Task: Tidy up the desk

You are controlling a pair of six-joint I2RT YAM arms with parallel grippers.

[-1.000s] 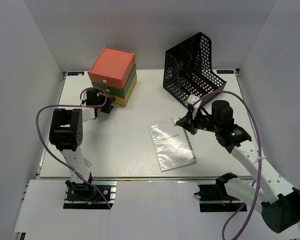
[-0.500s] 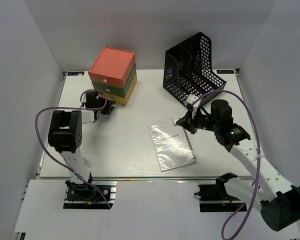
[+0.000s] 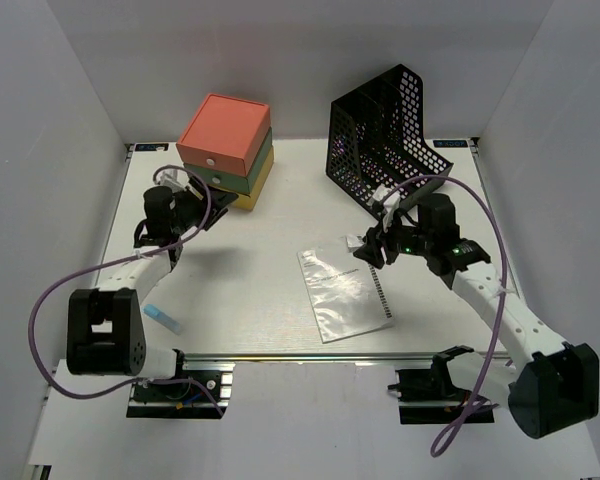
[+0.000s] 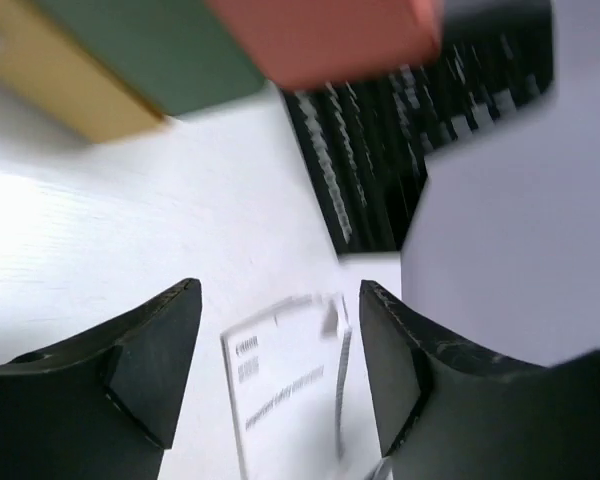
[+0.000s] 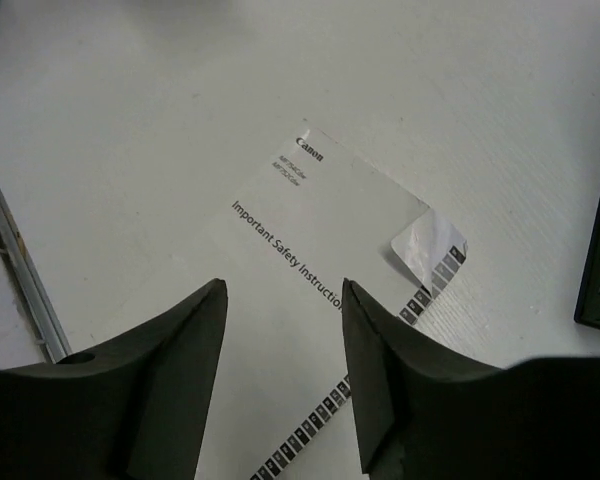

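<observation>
Desk (image 3: 250, 285): white top, fills walled bay under my arms. Canon safety booklet (image 3: 342, 292) lies flat on it, centre-right. My right gripper (image 3: 364, 247) sits above booklet's far corner, fingers apart, empty. My left gripper (image 3: 205, 208) is beside drawer box (image 3: 225, 150), fingers also apart, nothing held.

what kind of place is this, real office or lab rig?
Looks like a lab test cell staged as a desk: white tabletop boxed in by plain white walls, with office props: a mesh file holder, a drawer box, a booklet.

One drawer box (image 3: 225, 140), one mesh holder (image 3: 385, 135), one booklet (image 3: 342, 295), one blue item (image 3: 161, 317).
</observation>
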